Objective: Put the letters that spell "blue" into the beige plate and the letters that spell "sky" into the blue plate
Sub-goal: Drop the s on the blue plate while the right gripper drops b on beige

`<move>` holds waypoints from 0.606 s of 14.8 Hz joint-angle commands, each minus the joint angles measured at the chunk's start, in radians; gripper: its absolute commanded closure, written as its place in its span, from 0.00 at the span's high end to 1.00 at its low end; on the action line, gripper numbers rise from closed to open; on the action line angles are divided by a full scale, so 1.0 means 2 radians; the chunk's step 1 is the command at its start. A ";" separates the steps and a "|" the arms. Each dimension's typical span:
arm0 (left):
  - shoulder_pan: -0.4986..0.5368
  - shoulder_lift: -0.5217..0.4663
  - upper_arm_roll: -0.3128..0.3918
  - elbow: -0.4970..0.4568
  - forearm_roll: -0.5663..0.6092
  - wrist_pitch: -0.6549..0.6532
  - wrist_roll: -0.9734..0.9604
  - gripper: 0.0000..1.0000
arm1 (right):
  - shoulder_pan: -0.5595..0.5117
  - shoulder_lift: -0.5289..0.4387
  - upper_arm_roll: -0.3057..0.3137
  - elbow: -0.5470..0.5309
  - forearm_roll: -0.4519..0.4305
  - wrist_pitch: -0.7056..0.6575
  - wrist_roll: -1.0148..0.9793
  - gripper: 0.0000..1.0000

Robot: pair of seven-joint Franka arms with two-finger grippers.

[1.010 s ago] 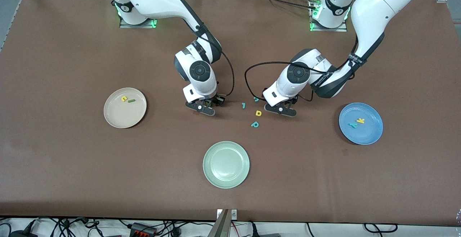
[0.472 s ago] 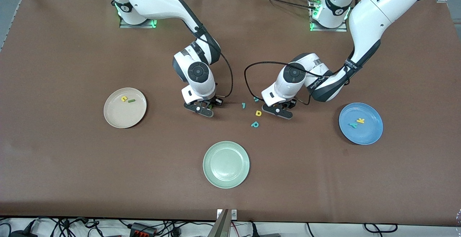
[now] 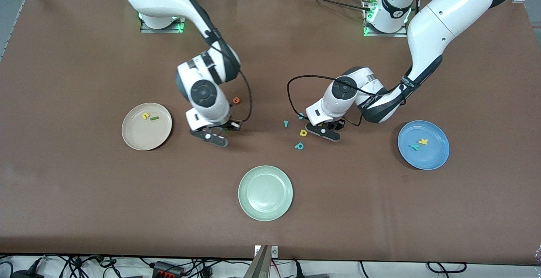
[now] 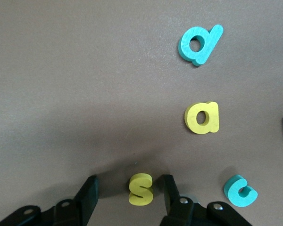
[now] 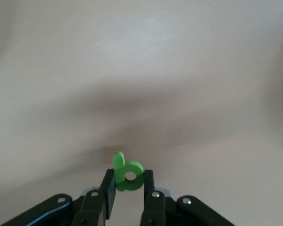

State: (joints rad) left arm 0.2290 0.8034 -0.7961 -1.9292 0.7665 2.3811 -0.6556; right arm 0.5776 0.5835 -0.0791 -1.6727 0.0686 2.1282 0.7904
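Front view: the right pincer [image 3: 217, 133] is hanging over bare tabletop [image 3: 84, 193] between the beige plate [image 3: 146, 126] and the letter cluster, pinching a small green letter. That plate is already carrying a yellow u [image 3: 145, 116] and a dark green l [image 3: 154, 118]. An orange e [image 3: 236, 100] is lying on the tabletop farther from the camera than this pincer. The left pincer [image 3: 329, 129] is sitting low over the cluster, just beside the yellow a [image 3: 303, 132]. The blue plate [image 3: 423, 144] is holding a yellow k [image 3: 423, 141] and a teal y [image 3: 414, 146]. A pale green plate [image 3: 265, 192] is lying nearest the camera.

Left wrist view: the left pincer's fingers [image 4: 87, 193] are standing spread on either side of the yellow s [image 4: 141, 189], not yet touching it. A teal c [image 4: 240, 190] is lying close by, the yellow a and a teal p [image 4: 200, 44] farther off. These letters are probably light foam, slightly springy; squeezing the flat outer edges of the s looks safest.

Right wrist view: the right pincer's fingers [image 5: 108, 186] are gripping the green b [image 5: 127, 175] across its round bowl. Being so light, it is likely to cling to a pad on release.
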 commanded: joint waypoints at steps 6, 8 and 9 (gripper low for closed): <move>-0.001 -0.002 0.001 0.000 0.011 -0.002 0.000 0.07 | -0.125 -0.092 -0.001 -0.146 -0.001 -0.021 -0.212 0.12; 0.004 -0.007 -0.005 0.004 0.011 -0.025 0.010 0.07 | -0.156 -0.089 -0.002 -0.158 -0.001 -0.016 -0.249 0.12; 0.006 -0.017 -0.007 0.007 0.011 -0.048 0.027 0.07 | -0.166 -0.087 -0.002 -0.167 -0.001 -0.007 -0.265 0.12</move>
State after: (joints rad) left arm 0.2289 0.7972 -0.8007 -1.9230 0.7670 2.3590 -0.6440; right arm 0.2966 0.4389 -0.0962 -1.9445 0.0685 2.0777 0.3288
